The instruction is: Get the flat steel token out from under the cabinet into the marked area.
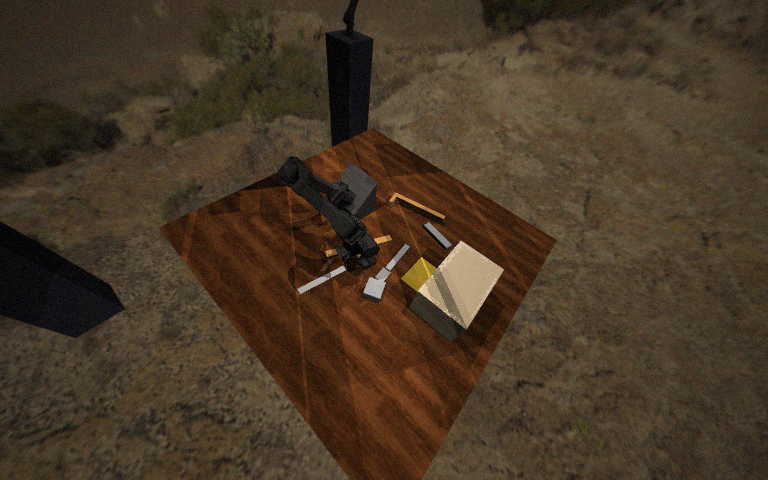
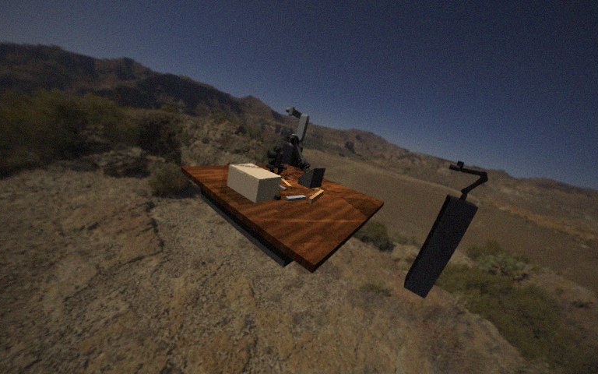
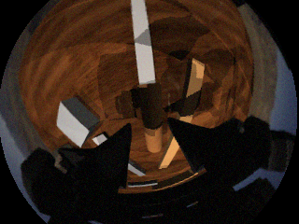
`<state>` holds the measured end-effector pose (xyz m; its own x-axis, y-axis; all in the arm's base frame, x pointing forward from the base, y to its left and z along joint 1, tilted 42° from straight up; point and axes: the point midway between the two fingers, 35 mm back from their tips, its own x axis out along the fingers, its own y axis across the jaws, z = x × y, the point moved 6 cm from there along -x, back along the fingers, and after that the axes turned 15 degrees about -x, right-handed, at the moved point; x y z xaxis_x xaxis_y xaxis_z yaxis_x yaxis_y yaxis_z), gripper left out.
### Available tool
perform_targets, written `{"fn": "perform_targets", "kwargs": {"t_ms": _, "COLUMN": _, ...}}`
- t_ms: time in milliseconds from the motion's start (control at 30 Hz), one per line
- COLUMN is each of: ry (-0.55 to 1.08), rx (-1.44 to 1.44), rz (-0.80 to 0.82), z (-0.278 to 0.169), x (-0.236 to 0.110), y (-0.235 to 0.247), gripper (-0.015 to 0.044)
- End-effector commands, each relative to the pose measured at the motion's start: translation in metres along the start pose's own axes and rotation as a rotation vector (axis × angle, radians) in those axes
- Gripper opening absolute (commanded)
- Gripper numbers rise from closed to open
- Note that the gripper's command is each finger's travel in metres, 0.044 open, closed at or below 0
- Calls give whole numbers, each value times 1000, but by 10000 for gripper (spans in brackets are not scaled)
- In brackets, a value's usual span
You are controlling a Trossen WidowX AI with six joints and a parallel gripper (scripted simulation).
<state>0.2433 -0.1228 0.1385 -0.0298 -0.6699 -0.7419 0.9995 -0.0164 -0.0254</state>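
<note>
The beige cabinet (image 1: 462, 285) (image 2: 252, 181) stands on the right of the wooden table (image 1: 346, 380), with the yellow marked area (image 1: 417, 273) on the table in front of it. The steel token is not visible in any view. My gripper (image 1: 357, 259) (image 3: 149, 122) is open and hangs low over a tan wooden stick (image 1: 383, 239) (image 3: 197, 77), which runs between the dark fingers in the wrist view. I cannot tell whether the fingers touch it. A white flat strip (image 1: 321, 280) (image 3: 142, 40) lies just to its left. A grey scraper with a wide blade (image 1: 383, 274) (image 3: 74, 121) lies between the gripper and the marked area.
An L-shaped wooden hook (image 1: 417, 205) (image 2: 315, 194) and a short grey bar (image 1: 437, 234) (image 2: 295, 197) lie behind the cabinet. The arm's grey base block (image 1: 358, 189) stands at the back. Dark camera posts (image 1: 348, 83) (image 2: 439, 245) stand off the table.
</note>
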Motion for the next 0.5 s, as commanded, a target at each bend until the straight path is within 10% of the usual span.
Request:
{"fn": "perform_targets", "kwargs": {"t_ms": 0, "ry": 6, "rx": -11, "rz": -12, "z": -3, "x": 11, "y": -2, "gripper": 270}}
{"fn": "perform_targets", "kwargs": {"t_ms": 467, "ry": 4, "rx": -11, "rz": -12, "z": -3, "x": 24, "y": -4, "gripper": 270}}
